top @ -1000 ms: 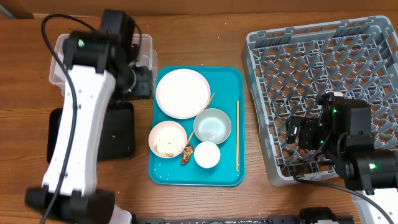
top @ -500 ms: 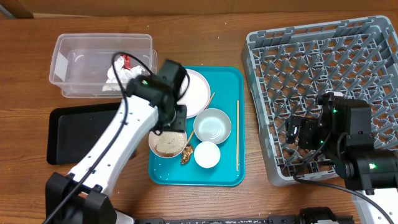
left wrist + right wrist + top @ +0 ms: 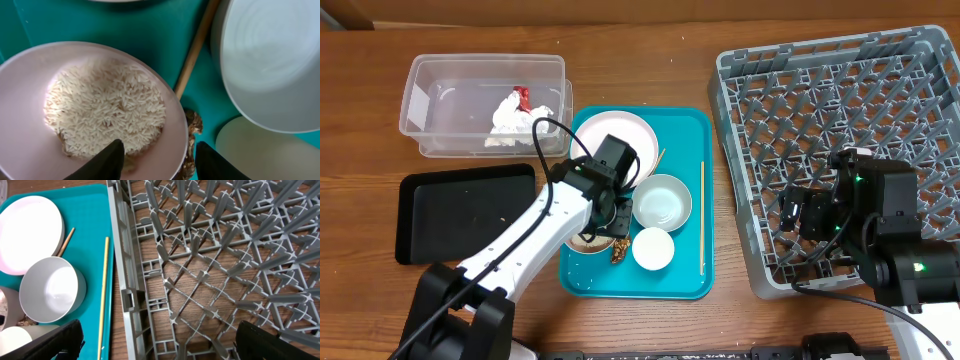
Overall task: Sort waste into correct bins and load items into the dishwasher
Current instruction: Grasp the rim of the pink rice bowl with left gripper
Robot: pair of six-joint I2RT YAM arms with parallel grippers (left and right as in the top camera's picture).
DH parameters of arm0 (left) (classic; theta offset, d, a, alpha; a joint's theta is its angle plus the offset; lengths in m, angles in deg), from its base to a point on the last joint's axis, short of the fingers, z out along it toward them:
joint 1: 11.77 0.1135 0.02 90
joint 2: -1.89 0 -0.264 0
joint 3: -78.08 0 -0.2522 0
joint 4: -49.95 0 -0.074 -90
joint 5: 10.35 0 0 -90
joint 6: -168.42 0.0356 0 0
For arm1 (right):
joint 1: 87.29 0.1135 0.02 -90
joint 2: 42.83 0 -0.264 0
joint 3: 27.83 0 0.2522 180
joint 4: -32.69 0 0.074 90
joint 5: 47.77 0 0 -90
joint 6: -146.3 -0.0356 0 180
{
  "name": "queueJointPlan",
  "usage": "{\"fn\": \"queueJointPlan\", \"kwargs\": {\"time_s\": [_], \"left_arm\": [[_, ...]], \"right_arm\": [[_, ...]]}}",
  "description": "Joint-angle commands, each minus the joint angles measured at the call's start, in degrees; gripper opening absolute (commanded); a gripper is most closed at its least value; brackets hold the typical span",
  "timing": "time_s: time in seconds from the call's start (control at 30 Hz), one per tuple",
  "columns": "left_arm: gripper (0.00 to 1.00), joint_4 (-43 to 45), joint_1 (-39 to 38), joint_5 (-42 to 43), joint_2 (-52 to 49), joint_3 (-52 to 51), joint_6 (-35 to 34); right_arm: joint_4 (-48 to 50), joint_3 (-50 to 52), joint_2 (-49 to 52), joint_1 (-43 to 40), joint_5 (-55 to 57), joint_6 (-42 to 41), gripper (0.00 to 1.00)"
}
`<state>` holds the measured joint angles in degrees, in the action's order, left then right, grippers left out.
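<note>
I found the left gripper (image 3: 159, 161) released, its fingers (image 3: 107, 161) set either side of the rim of the rice bowl (image 3: 95, 100) on the teal tray (image 3: 100, 25). The brown lump (image 3: 193, 125) sat just beside the bowl. The right gripper (image 3: 160, 347) hung spread wide over the dish rack (image 3: 225, 255). The napkin (image 3: 510, 112) lay in the clear tub (image 3: 485, 60).

A white bowl (image 3: 22, 80) holds a heap of rice grains (image 3: 105, 115). The left gripper (image 3: 159, 161) stands spread across the bowl's right rim, one finger inside and one outside. Just right of the rim lie a brown lump (image 3: 193, 125) and a wooden chopstick (image 3: 196, 47). Farther right are a pale grey-green bowl (image 3: 275, 60) and a white cup (image 3: 260, 152).
</note>
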<state>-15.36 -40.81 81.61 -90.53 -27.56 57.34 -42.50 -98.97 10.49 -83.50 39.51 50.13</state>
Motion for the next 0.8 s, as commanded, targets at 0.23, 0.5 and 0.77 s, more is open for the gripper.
{"fn": "queueJointPlan", "kwargs": {"time_s": [0.23,0.5,0.77], "left_arm": [[0.42,2.51,-2.34,1.11,-3.76,-2.23,-0.81],[0.25,2.51,-2.56,1.07,-4.33,-2.23,-0.81],[0.04,2.29,-2.54,1.07,-4.33,-2.21,-0.83]], "right_arm": [[0.17,-1.57,-0.20,0.22,0.09,0.24,1.00],[0.17,-1.57,-0.20,0.22,0.09,0.22,1.00],[0.17,-1.57,-0.20,0.22,0.09,0.22,1.00]]}}
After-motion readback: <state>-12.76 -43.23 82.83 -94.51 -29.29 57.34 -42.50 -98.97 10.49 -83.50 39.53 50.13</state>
